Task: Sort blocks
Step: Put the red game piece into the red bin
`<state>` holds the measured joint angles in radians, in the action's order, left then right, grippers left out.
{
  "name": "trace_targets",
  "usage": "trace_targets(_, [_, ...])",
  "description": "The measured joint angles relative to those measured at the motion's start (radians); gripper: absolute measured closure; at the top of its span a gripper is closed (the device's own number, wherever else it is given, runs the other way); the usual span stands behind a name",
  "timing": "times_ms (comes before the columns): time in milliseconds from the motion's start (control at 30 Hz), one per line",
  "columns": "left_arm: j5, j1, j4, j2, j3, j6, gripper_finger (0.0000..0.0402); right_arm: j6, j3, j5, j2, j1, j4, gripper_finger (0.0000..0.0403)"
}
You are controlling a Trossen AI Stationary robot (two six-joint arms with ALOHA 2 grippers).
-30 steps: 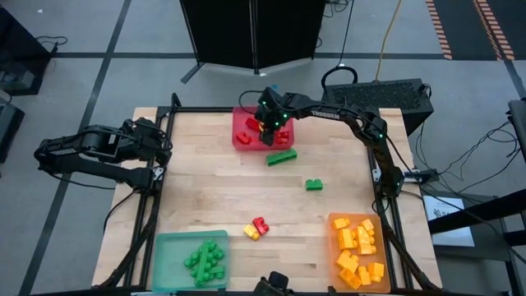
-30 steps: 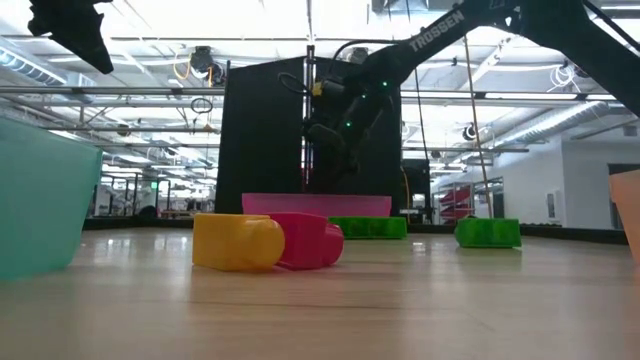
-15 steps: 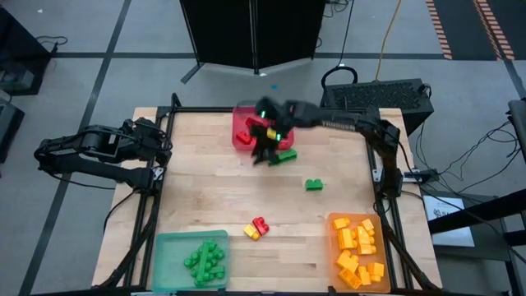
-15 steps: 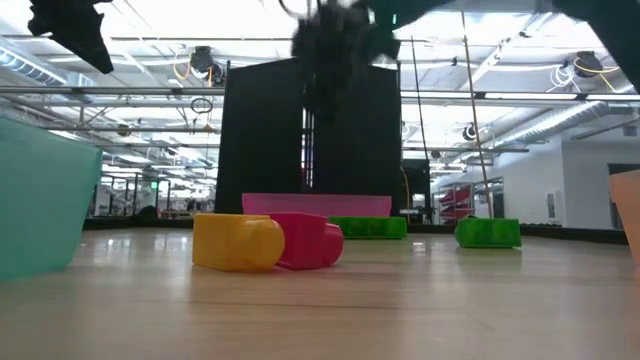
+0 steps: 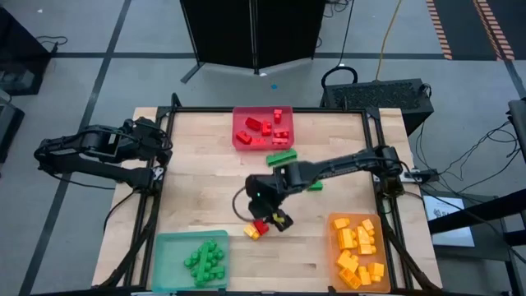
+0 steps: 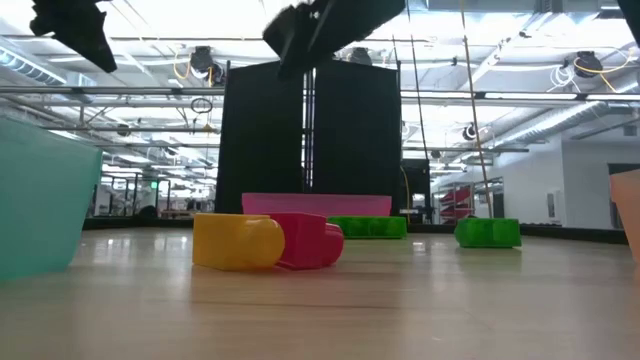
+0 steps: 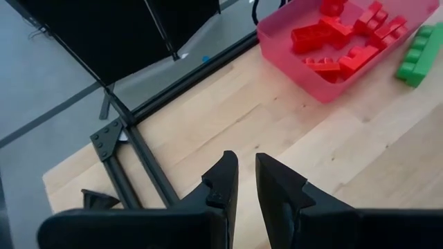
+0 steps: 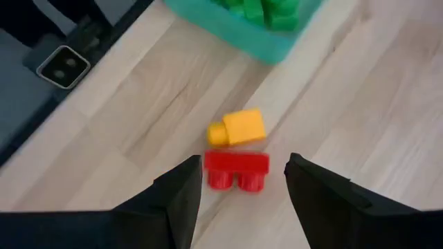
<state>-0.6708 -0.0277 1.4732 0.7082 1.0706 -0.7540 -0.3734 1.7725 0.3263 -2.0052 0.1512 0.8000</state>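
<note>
- I've got the right tool [image 8: 239, 190] hovering over the middle of the worktop [image 5: 205, 164], fingers spread apart with nothing in them, right above the red block [image 8: 237, 170] and yellow block [image 8: 237, 128], which touch each other.
- Left tool [image 7: 246, 181] is parked at the worktop's left edge, fingers nearly together, empty.

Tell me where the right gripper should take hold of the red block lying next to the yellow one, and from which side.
Grip the red block across its plain body from straight above, one finger on each short end. It lies flat with the yellow block against one long side and its studs on the other, so only the ends are free. The right gripper is open above it, already straddling those ends.
</note>
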Motion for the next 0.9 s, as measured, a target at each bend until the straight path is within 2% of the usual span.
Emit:
trace_targets(200, [0.000, 0.000, -0.022, 0.000, 0.000, 0.000, 0.0343, -0.043, 0.000, -0.136, -0.034, 0.060, -0.037, 0.0202])
trace_targets(333, [0.004, 0.000, -0.027, 0.001, 0.000, -0.019, 0.0343, -0.025, 0.000, -0.149, -0.077, 0.069, -0.045, 0.0195])
trace_targets(700, [0.012, 0.000, -0.027, 0.001, 0.000, -0.027, 0.0343, -0.134, 0.000, -0.208, -0.137, 0.119, -0.057, 0.0079])
trace_targets(900, [0.012, 0.000, -0.027, 0.001, 0.000, -0.027, 0.0343, -0.129, 0.000, -0.231, -0.137, 0.121, -0.065, 0.0050])
